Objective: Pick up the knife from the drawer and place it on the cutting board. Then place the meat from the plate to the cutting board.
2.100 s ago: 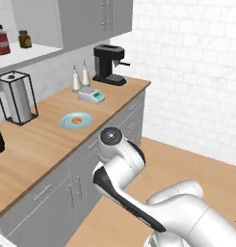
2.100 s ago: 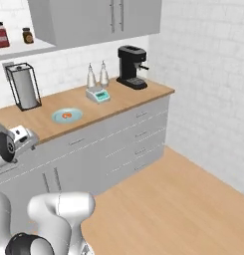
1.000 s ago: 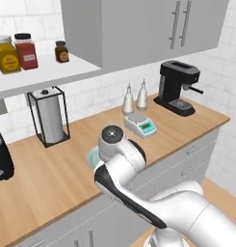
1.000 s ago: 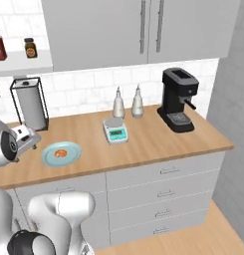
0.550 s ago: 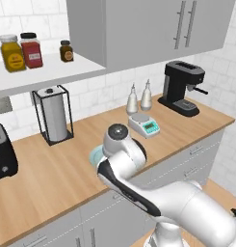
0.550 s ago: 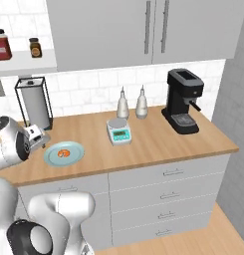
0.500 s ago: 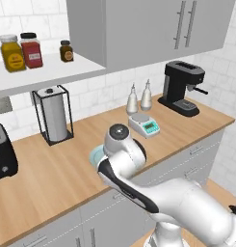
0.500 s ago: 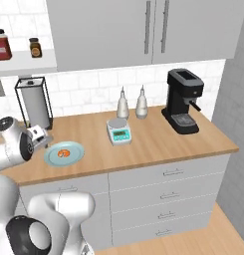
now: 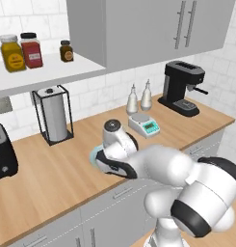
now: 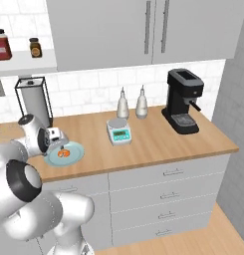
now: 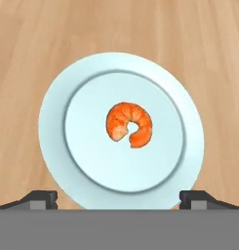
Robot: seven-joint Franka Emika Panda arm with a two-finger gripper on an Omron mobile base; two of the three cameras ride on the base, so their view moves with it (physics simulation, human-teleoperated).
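Observation:
The pale blue-green plate (image 11: 91, 161) lies on the wooden counter directly under my hand, with the curled orange-red meat (image 11: 129, 125) near its middle. My gripper (image 11: 119, 199) hangs open above the plate's near rim, with a dark fingertip (image 11: 40, 197) at each side and nothing between them. In the right base view the gripper (image 10: 59, 142) hovers just over the plate (image 10: 78, 152) and the meat (image 10: 64, 153). The left base view has the plate's edge (image 9: 94, 157) peeking out behind my arm. The knife and the cutting board are out of view.
A paper-towel holder (image 9: 54, 116) stands behind the plate, and a black toaster (image 9: 1, 154) sits at the far left. To the right are a small scale (image 10: 118, 132), two bottles (image 10: 131, 104) and a coffee machine (image 10: 183, 102). Shut grey drawers (image 10: 163, 194) lie below the counter.
Over two seconds the base swung round to face the counter, shifting both base views. In the last half second my hand moved a little closer over the plate.

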